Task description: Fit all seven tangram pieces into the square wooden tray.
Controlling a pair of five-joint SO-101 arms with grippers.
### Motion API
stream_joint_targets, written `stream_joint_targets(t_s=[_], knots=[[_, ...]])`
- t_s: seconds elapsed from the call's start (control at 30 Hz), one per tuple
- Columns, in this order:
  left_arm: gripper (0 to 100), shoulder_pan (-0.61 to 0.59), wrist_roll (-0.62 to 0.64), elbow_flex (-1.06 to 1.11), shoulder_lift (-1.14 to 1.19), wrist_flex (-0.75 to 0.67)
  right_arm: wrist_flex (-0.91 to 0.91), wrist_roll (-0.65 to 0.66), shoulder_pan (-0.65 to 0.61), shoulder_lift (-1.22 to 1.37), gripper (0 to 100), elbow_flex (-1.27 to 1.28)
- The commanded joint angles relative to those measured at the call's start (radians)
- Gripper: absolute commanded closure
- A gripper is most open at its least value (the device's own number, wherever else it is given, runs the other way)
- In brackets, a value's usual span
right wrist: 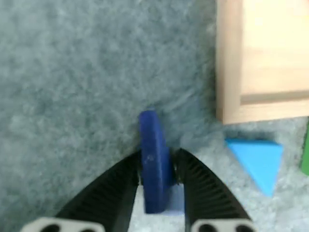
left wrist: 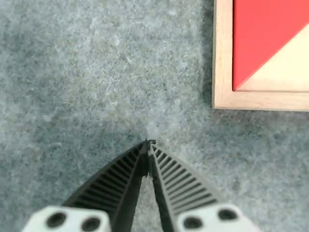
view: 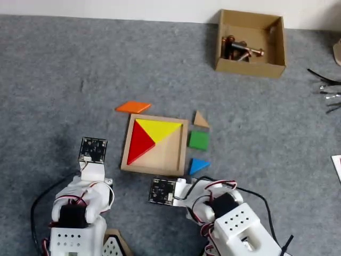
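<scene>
Near the middle of the grey worktop (view: 64, 69), a square wooden tray (view: 154, 169), holding a large red triangle (view: 139, 144) flat against its left side and a large yellow triangle (view: 158, 129) along its far side, the two touching edge to edge, with bare wood over the remaining floor. Outside the tray, flat on the worktop: an orange parallelogram (view: 133, 107) just beyond the far left corner, a small tan triangle (view: 201, 119) near the far right corner, a green square (view: 198, 140) just beside the right rim, and a light blue triangle (view: 198, 166) by the near right corner. Left end effector (left wrist: 148, 145) clenched on nothing, tips pressed together over bare worktop, close to the tray corner where the red triangle lies. Right end effector (right wrist: 158, 153) grasping a dark blue piece (right wrist: 150, 130) stood up on its edge, near the tray's rim and not far from the light blue triangle; cannot tell whether lifted or touching the worktop. At the far right of the worktop, well apart from the tray, a cardboard box (view: 249, 68) with metal parts (view: 240, 49) inside.
</scene>
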Motion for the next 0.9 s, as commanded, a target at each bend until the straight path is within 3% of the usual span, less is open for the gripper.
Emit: stream_joint_targets(t_s=[0.0, 0.1, 0.2, 0.6, 0.87], knots=[[99, -0.013, 0.006, 0.019, -0.016, 0.005, 0.054, -0.008, -0.001, 0.01, 89.7, -0.087], [99, -0.013, 0.006, 0.019, -0.016, 0.005, 0.054, -0.008, 0.001, 0.01, 90.6, -0.093], [99, -0.013, 0.006, 0.019, -0.016, 0.005, 0.054, -0.008, 0.001, 0.01, 99.3, -0.097], [99, -0.013, 0.006, 0.019, -0.016, 0.005, 0.047, -0.009, 0.044, 0.01, 99.4, -0.219], [99, -0.013, 0.006, 0.019, -0.016, 0.005, -0.203, -0.006, 0.045, 0.021, 99.4, -0.294]])
